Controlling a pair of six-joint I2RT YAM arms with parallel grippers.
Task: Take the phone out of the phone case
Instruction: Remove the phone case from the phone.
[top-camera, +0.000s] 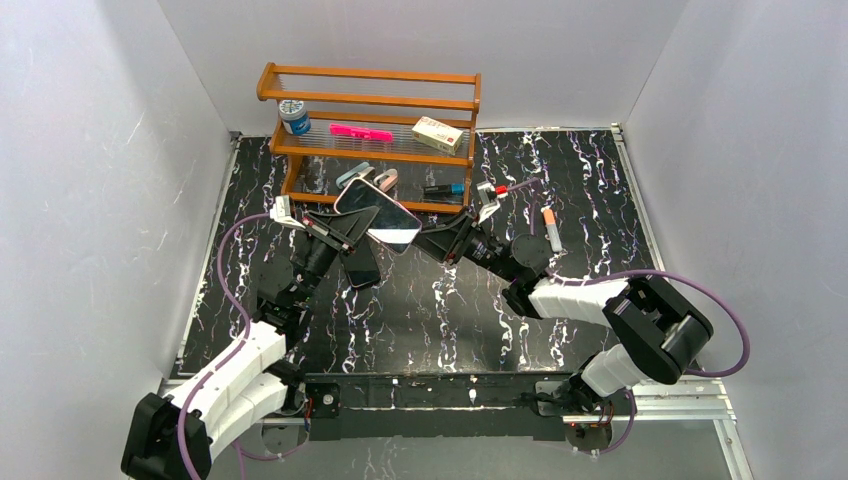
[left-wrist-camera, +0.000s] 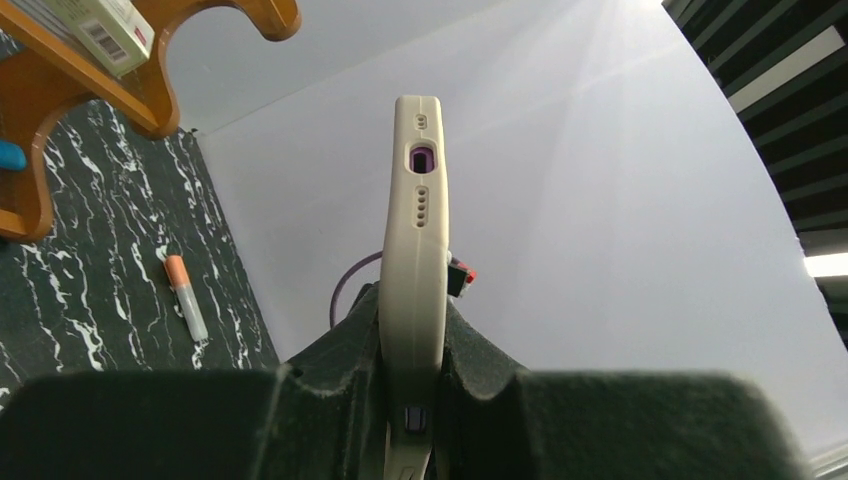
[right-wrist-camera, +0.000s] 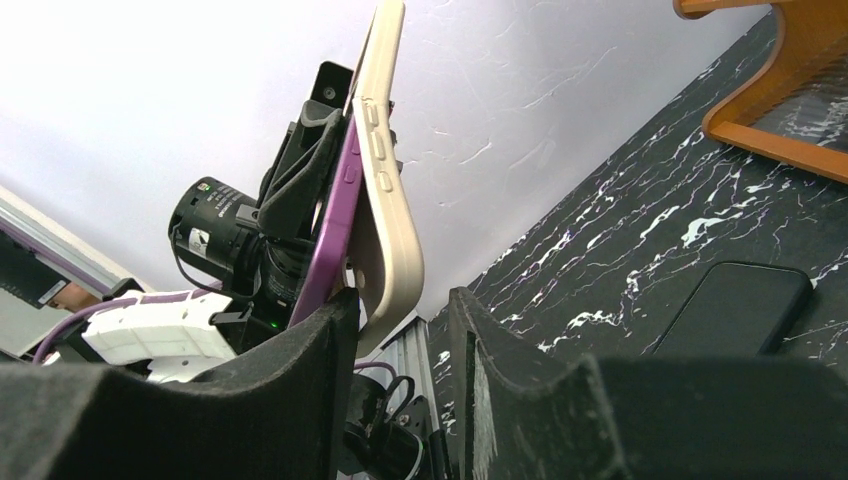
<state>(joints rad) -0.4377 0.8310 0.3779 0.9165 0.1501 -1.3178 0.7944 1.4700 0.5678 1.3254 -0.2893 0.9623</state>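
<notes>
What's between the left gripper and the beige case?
The purple phone: the right wrist view shows its edge between the left gripper and the beige case, which gapes at the near corner.

a wooden rack (top-camera: 370, 74) holds a small box (top-camera: 440, 133); a marker (top-camera: 551, 229) lies nearby.

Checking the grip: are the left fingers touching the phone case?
Touching. The left wrist view shows the phone case squeezed between the left fingers, no gap.

Our arms both reach forward, wrists raised, grippers nearly tip to tip. Left gripper (left-wrist-camera: 410, 362) clamps the phone case (left-wrist-camera: 412, 240) between its jaws. Right gripper (right-wrist-camera: 404, 318) has its jaws apart, case corner just inside them.
</notes>
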